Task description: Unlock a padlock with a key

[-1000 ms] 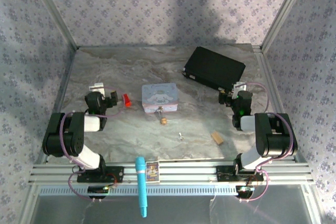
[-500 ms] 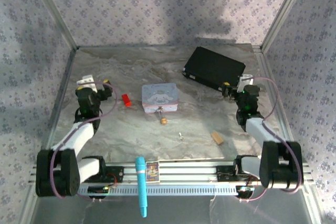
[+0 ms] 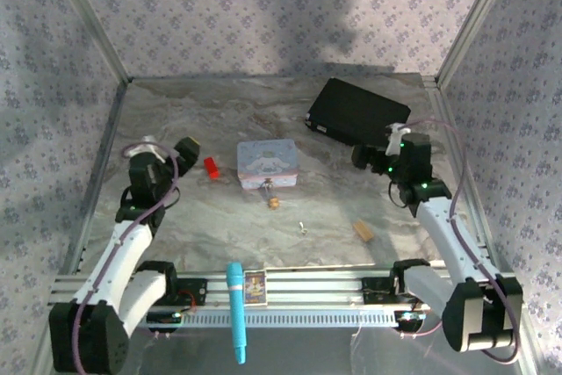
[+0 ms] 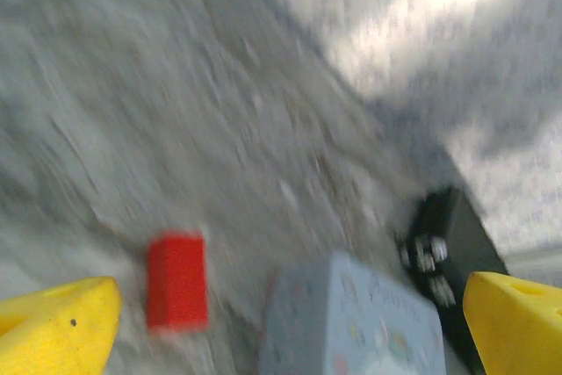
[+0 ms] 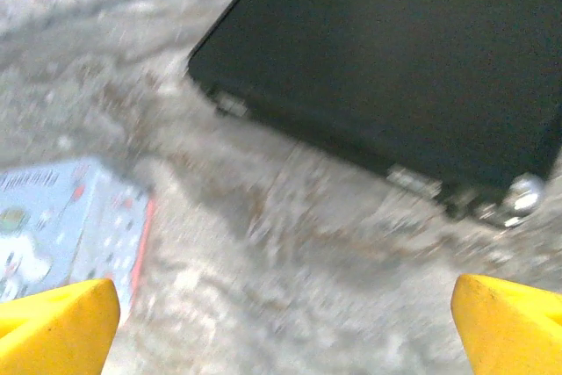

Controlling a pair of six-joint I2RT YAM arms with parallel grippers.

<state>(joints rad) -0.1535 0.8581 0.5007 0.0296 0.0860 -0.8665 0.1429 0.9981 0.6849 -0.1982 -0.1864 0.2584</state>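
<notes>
Left end effector (image 3: pixel 184 150) shifted; key (image 3: pixel 301 227) barely discernible.

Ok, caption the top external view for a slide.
Left end effector and right end effector open; padlock and key near blue tin.

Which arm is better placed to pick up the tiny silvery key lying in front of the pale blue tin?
Right, probably. The tiny silvery key lies right of centre, nearer the open right gripper, with bare table between them. The left gripper hangs farther off, beyond the small red piece.
</notes>
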